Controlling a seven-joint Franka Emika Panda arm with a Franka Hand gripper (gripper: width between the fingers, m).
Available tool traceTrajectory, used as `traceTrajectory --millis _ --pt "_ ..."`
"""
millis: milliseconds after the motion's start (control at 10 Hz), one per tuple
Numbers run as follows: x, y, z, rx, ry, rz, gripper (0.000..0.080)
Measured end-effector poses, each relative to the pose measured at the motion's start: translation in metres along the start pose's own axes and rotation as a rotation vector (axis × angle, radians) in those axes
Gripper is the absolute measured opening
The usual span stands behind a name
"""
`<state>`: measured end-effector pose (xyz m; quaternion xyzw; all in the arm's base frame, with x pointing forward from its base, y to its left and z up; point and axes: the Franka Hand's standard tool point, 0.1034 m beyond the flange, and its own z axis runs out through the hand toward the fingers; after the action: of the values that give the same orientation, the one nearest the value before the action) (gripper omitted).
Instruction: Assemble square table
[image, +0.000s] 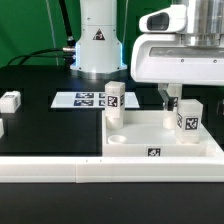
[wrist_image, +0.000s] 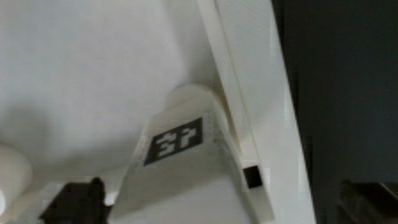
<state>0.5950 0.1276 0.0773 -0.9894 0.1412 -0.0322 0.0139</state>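
The white square tabletop (image: 140, 140) lies rim up on the black table. Three white tagged legs stand upright in it: one at its far left corner (image: 114, 100), one at its far right corner (image: 187, 115), one at its near right corner. My gripper (image: 171, 98) hangs just above and beside the near right leg, jaws open and holding nothing. In the wrist view that leg (wrist_image: 178, 140) stands against the raised rim (wrist_image: 240, 90), below my gripper (wrist_image: 222, 208). Two dark fingertips show clear of the leg. A loose leg block (image: 10, 101) lies at the exterior view's left.
The marker board (image: 83, 99) lies behind the tabletop, in front of the robot base (image: 97, 45). A long white border rail (image: 90, 176) runs along the front. Another white block (image: 1, 128) shows at the left edge.
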Motion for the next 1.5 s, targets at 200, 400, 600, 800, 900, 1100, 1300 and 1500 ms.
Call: traceTrajectory --millis 200,400,600,800,900,1100,1300,1500 --pt "0.0005 0.0008 0.0000 0.000 0.000 -0.125 0.0649" --pt "0.0013 0.0025 0.0001 -0.001 0.000 -0.247 0.0649" --pt "0.0027 0.0051 0.0001 -0.002 0.000 -0.333 0.0517" --pt "0.0027 0.0052 0.0002 -0.002 0.000 -0.331 0.0379" --pt "0.0028 0.0053 0.0002 -0.002 0.000 -0.331 0.0290" --pt "0.0029 0.0055 0.0002 -0.001 0.000 -0.296 0.0290" --pt "0.0056 0.0082 -0.0005 -0.002 -0.001 -0.220 0.0290" --pt "0.0045 0.0066 -0.0005 0.000 0.001 0.001 0.0290"
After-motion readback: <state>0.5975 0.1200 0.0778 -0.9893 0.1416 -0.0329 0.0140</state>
